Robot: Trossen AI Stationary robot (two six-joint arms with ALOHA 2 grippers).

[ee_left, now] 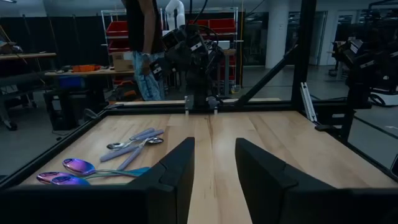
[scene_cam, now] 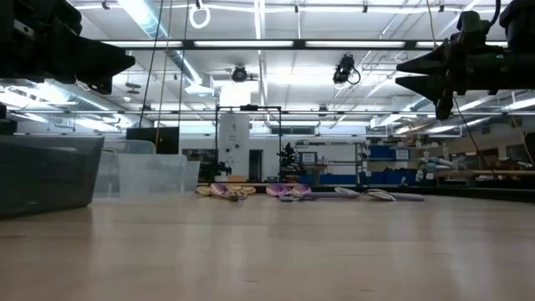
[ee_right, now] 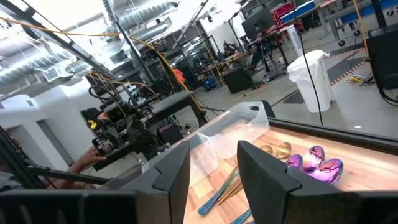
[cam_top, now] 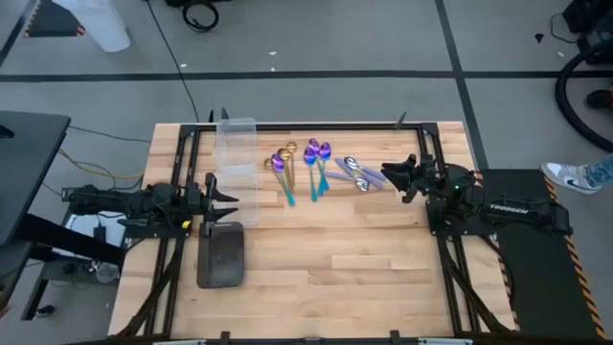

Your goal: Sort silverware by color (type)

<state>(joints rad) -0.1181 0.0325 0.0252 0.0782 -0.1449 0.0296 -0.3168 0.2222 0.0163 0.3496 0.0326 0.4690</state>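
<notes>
Two grippers: we find both raised above the table and holding nothing.
Right gripper (cam_top: pixel 395 177): fingers spread with a clear gap between them, nothing pinched; it hangs just beside the silver spoons (cam_top: pixel 356 172), pointing toward the table's middle.
Left gripper (cam_top: pixel 222 198): fingers likewise parted and empty; it waits by the table's left side, between the clear plastic bin (cam_top: pixel 237 144) and the dark grey tray (cam_top: pixel 221 255).
Silverware position: we note all spoons lie flat on the wooden table (cam_top: pixel 364 249), none yet in either container. The gold spoons (cam_top: pixel 284 153) lie nearest the bin, the purple spoons (cam_top: pixel 317 153) in the middle, the silver ones nearest the right arm.
Grouping: bowls and handles overlap within each cluster, and the gold bowls touch a purple one.
Risk, mixed pick: we judge that closing on an overlapped pair could lift two spoons at once, possibly of different colours.
Risk, slip: slim polished handles lying flat give little purchase; a shallow descent may skid one aside or scatter its neighbours.
Risk, collision: both arms could crowd the same central zone.
</notes>
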